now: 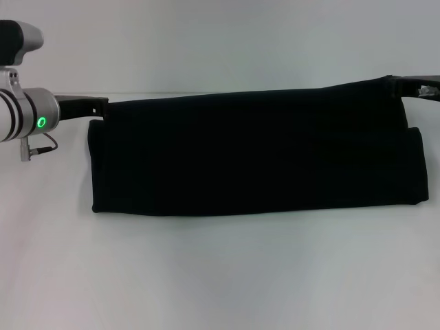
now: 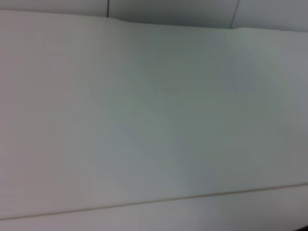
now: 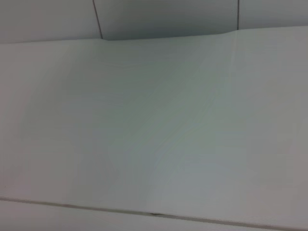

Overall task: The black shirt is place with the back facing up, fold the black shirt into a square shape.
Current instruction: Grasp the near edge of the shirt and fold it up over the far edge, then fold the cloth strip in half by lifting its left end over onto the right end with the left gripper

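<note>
The black shirt (image 1: pixel 254 158) lies across the middle of the white table as a long, wide band, folded lengthwise. Its far edge runs taut from corner to corner and stands a little higher at the right. My left gripper (image 1: pixel 103 103) is at the shirt's far left corner, shut on the fabric. At the far right corner my right gripper (image 1: pixel 397 82) pinches the cloth as well. A lower layer shows as a step at the right end (image 1: pixel 416 165). Neither wrist view shows the shirt or any fingers.
The white table (image 1: pixel 220 275) spreads in front of and behind the shirt. Both wrist views show only the white tabletop (image 2: pixel 154 120) (image 3: pixel 154 120) and a wall seam beyond its far edge.
</note>
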